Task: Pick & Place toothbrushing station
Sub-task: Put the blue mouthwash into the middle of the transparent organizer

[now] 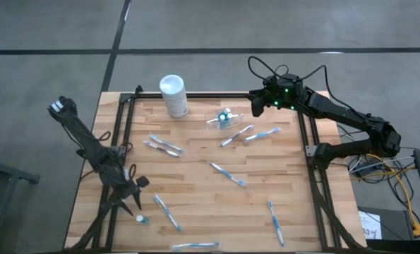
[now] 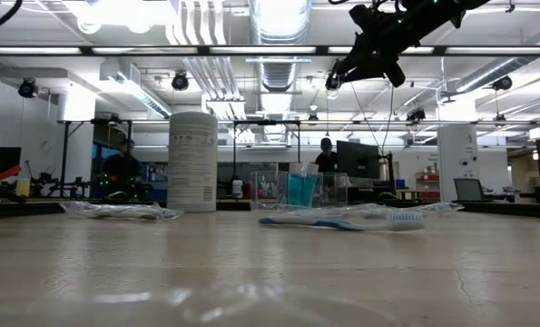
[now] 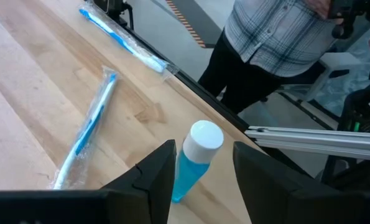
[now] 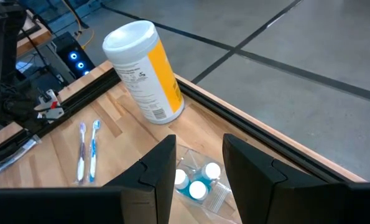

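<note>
Hovering open above the toothbrushing station (image 4: 196, 183), right tool (image 4: 199, 163) hides its edges; left tool (image 3: 203, 171) open.

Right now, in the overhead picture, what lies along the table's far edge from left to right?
White cylinder → clear holder → right gripper, open, hovering above that edge.

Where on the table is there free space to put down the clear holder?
Bare wood lies in the left-centre, between the wrapped brushes and the centre brush, and in the right-centre above the brush. The back is crowded: white cylinder, clear holder, two brushes.
</note>
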